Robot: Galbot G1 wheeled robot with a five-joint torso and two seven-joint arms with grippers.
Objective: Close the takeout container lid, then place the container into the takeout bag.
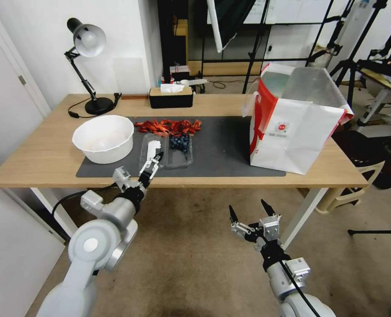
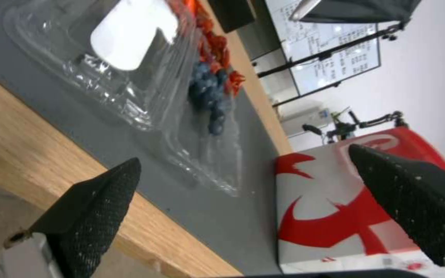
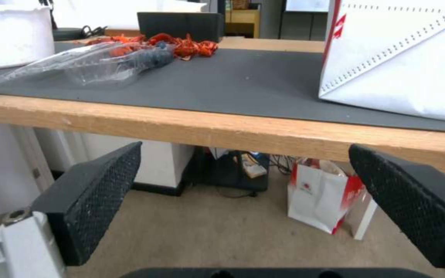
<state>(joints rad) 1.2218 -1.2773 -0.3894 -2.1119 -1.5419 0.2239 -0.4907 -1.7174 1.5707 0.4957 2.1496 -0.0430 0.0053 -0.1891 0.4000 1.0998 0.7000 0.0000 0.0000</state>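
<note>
Lying open on the grey mat [image 1: 222,149] at centre frame, the takeout container [image 1: 180,149] is seen w/ berries in the right half and the lid [image 1: 151,152] flat to its left, white sticker up. The left claw [image 1: 153,165] is held just below the lid's near edge, fingers apart, nothing gripped; from the wrist cam the container [image 2: 202,116] sits ahead, upper centre. The right claw [image 1: 252,211] is parked lower centre-right, below the desk [image 1: 37,163] edge, fingers spread wide. The takeout bag [image 1: 296,127] stands open at right, well apart. Risks, as judged: thin plastic could buckle or skid if the lid is pushed rather than lifted; berries could spill; 1 half-latched lid could pop open on transfer.
</note>
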